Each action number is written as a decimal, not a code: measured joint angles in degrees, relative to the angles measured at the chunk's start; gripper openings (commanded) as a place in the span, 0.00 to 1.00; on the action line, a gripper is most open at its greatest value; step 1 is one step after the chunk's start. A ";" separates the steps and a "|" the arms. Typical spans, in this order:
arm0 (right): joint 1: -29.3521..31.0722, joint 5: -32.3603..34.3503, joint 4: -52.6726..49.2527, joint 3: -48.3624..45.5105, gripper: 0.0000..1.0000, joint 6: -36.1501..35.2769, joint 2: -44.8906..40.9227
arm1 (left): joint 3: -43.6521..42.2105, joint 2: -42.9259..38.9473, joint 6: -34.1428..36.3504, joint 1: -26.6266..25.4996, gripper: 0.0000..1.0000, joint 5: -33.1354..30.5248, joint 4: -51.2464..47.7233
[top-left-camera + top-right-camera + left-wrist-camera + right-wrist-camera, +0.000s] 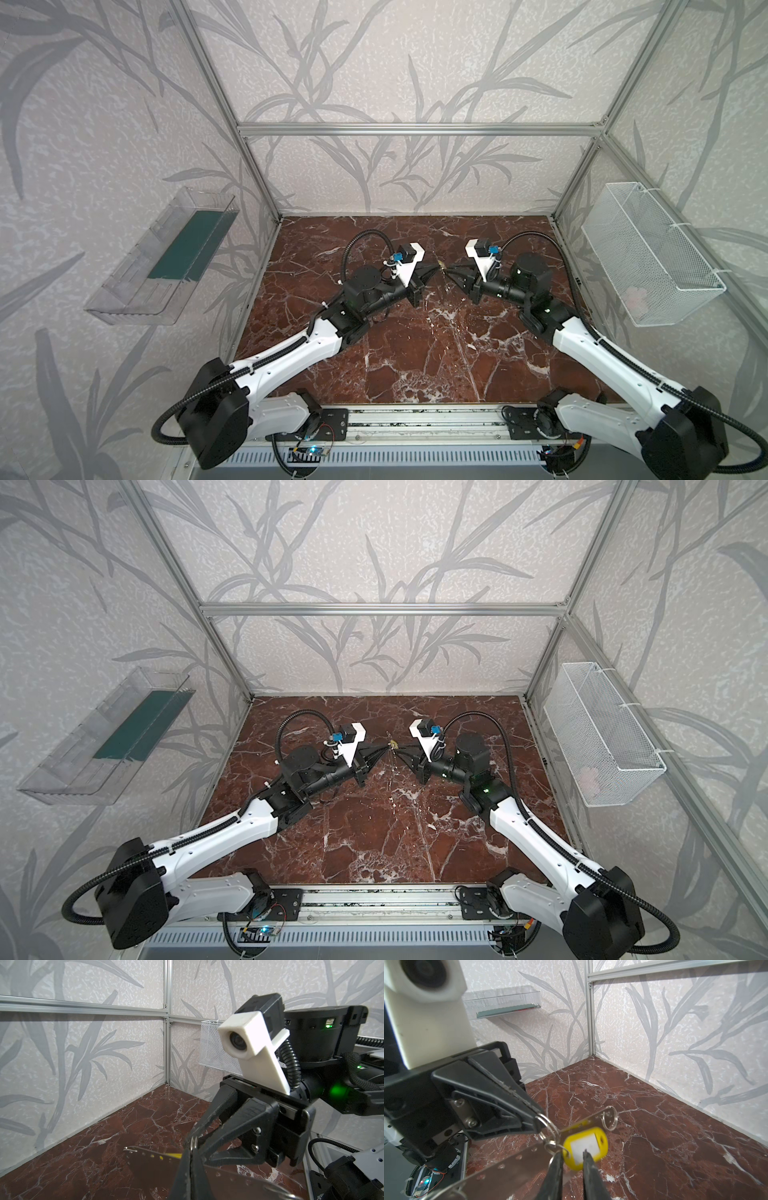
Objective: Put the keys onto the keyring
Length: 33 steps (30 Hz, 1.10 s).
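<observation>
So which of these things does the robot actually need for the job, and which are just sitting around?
For the job: keyring with yellow tag; flat holed key plate; left fingers, shut on the ring; right fingers, open.
Just there: clear wall tray; white mesh basket.

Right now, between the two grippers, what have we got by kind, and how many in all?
Silver rings: 3
Yellow tag with white label window: 1
Flat plate with rim holes: 1
Total: 5
</observation>
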 measured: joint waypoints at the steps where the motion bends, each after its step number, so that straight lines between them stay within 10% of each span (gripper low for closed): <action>1: 0.31 -0.28 0.28 0.00 0.17 0.09 0.26 | -0.26 0.17 -0.24 0.00 0.00 0.09 0.46; 14: 4.13 -1.27 0.07 0.24 0.14 -0.48 3.04 | -1.68 1.09 -2.80 0.22 0.00 0.96 3.89; 33: 4.46 1.79 -6.16 0.33 0.39 -6.84 -2.19 | -7.10 -0.87 -4.11 0.22 0.00 2.21 10.49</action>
